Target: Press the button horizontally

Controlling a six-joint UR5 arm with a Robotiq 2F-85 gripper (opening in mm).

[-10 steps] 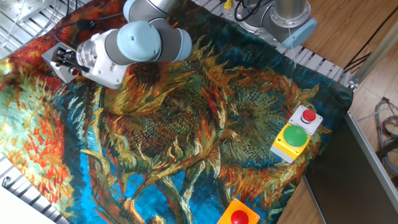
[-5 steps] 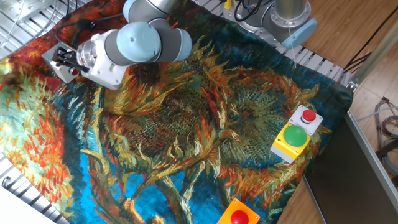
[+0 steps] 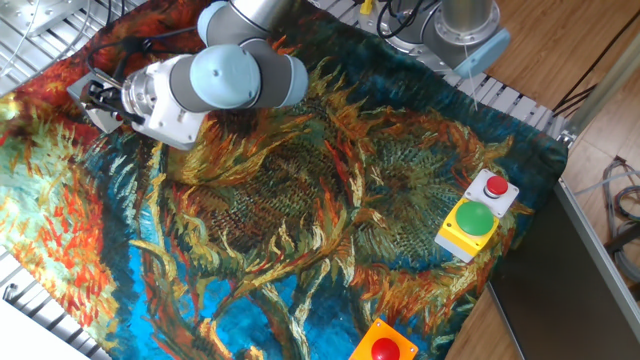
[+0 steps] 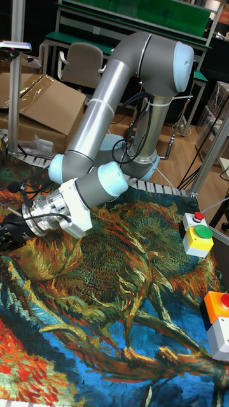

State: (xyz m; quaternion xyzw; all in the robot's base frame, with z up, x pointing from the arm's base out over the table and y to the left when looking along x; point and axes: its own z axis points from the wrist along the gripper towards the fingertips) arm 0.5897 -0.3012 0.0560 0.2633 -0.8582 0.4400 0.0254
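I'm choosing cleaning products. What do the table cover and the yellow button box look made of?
The table cover looks like printed woven fabric, matte, with soft folds at its edges. The yellow box looks like smooth moulded plastic with a slight sheen, as does its green button.

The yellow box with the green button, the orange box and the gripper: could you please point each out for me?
yellow box (image 3: 462, 233): fixed view, its yellow front edge.
orange box (image 4: 215, 303): tall fixed view, its orange side.
gripper (image 4: 7, 232): tall fixed view, its black end.
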